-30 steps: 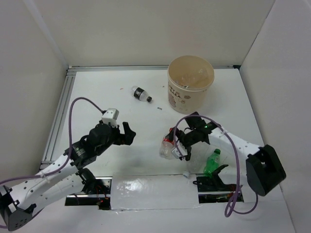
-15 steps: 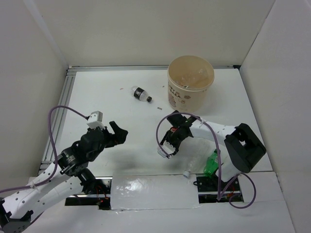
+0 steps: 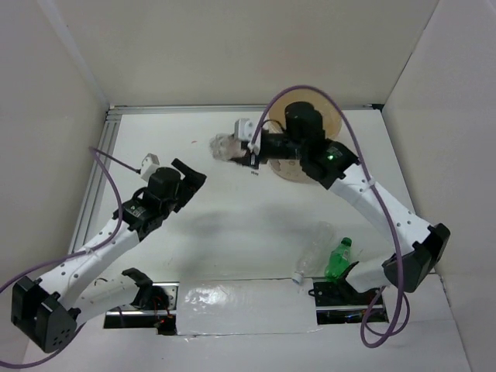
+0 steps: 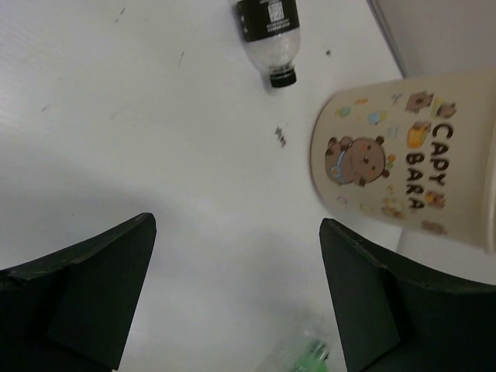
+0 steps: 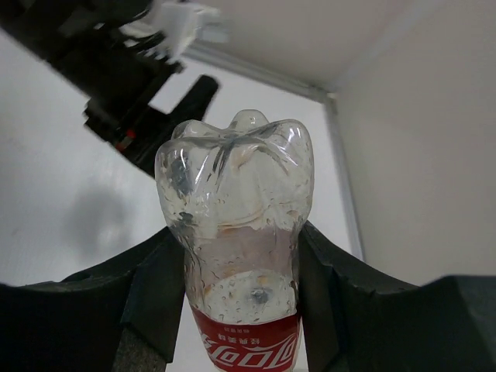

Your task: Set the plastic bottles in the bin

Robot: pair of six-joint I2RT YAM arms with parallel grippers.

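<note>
Right gripper point(image 5: 240, 306) clamps a red-labelled bottle point(image 5: 236, 194) near the bin point(image 4: 387, 232); left gripper point(image 4: 236, 236) gapes wide, empty.

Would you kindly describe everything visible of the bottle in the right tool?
The bottle is clear plastic with a lobed base, droplets inside and a red label with white lettering. The right tool clamps its sides near the label; the cap is hidden. It hangs sideways in the air, just outside the bin.
</note>
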